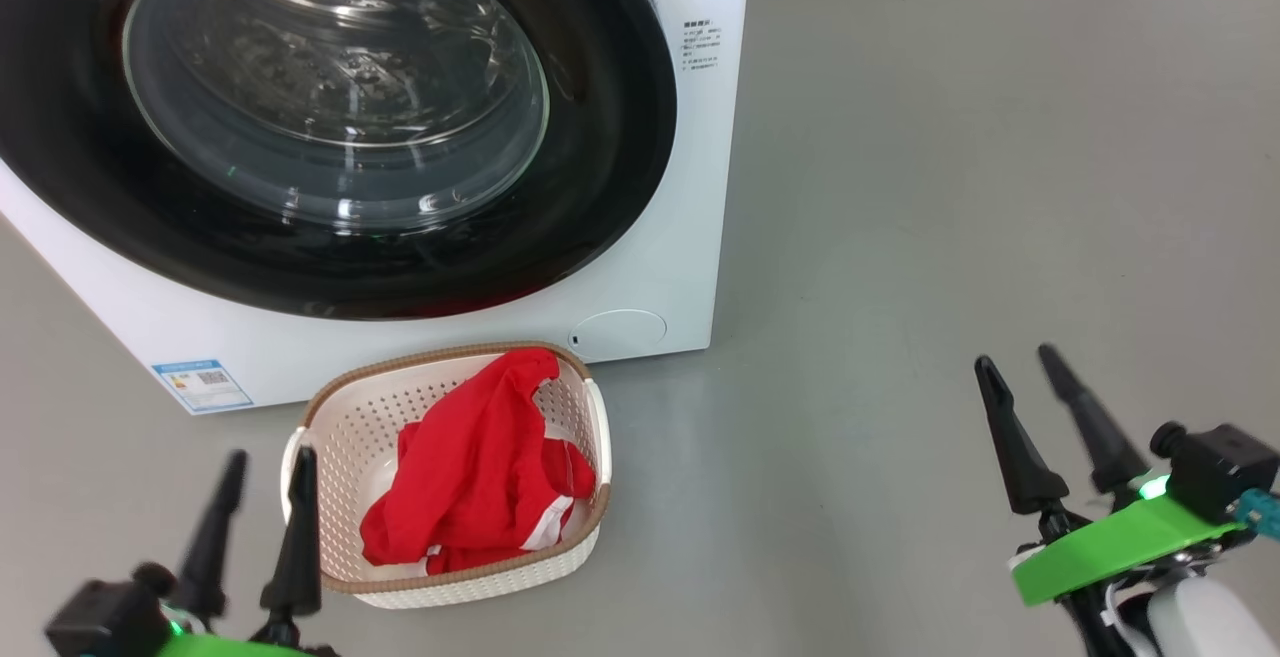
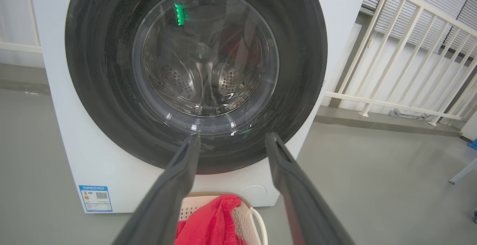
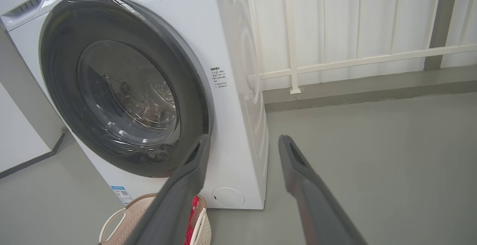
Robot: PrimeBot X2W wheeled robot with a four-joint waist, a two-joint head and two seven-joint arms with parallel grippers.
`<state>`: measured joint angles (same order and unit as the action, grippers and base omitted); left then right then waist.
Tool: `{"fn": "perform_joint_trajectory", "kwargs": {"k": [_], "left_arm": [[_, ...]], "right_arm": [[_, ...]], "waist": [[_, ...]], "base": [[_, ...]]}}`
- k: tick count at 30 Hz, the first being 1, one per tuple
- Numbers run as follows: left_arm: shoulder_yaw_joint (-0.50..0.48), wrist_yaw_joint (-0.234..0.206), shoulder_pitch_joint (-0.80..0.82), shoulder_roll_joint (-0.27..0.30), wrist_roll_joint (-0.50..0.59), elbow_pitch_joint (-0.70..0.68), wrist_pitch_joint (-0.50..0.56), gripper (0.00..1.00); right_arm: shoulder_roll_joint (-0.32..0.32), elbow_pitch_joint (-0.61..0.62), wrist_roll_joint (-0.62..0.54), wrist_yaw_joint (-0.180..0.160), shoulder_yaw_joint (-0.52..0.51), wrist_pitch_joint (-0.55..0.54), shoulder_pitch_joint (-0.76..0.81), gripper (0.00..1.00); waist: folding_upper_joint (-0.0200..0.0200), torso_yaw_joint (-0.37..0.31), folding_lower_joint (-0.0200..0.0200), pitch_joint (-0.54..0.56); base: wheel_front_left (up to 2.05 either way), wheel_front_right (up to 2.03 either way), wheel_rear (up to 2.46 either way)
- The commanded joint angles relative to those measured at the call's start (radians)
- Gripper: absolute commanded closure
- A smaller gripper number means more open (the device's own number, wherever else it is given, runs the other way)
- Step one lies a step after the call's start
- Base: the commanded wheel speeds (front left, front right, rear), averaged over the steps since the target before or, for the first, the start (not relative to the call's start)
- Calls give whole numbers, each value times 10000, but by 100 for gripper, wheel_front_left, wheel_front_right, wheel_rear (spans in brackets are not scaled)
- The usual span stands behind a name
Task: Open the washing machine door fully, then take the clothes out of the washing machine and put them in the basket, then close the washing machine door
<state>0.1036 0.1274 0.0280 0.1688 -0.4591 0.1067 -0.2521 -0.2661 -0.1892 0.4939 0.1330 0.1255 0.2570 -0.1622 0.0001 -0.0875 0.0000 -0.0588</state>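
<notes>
Since the washing machine door lies flat against the front of the washing machine, with its black rim flush all round when seen side-on from the right wrist, the closing step looks done. Whether the latch has caught cannot be told. Through the glass the steel drum appears empty.

Just below the door, close to the machine's base, the basket stands on the floor. The clothes are heaped inside it, a red bundle draped up over the far rim with white trim showing at the near end. The basket's long axis runs roughly left to right, along the machine's front.

The left gripper hovers at the basket's near left corner. Its fingers point up toward the door and are spread wide with nothing between them. From its own wrist, the door's lower rim lies straight ahead between the fingers, above the basket. The right gripper hangs well off to the right over bare floor, equally wide and empty, with the door ahead and to its left.

The left arm is therefore the nearer one. If the door wants a firming push, I judge that arm would press forward and upward onto the rim. It would not need to lift clear first, because its fingers sit well above the basket's edge.
</notes>
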Motion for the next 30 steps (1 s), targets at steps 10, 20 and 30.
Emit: {"fn": "perform_joint_trajectory", "kwargs": {"k": [10,20,30], "left_arm": [[-12,1,-210,-268,-630,393,209,100],[-154,3,-103,-316,-1581,516,468,100],[-289,6,-19,-363,-2428,605,706,100]], "right_arm": [[312,-374,612,-1,-50,-179,224,100],[435,-406,1538,-3,-206,-443,240,100],[553,-420,2361,-5,-354,-686,265,100]], "waist": [[-1,45,22,50],[-1,116,0,74],[-1,179,0,114]], "base": [[0,0,0],[0,0,0],[0,0,0]]}}
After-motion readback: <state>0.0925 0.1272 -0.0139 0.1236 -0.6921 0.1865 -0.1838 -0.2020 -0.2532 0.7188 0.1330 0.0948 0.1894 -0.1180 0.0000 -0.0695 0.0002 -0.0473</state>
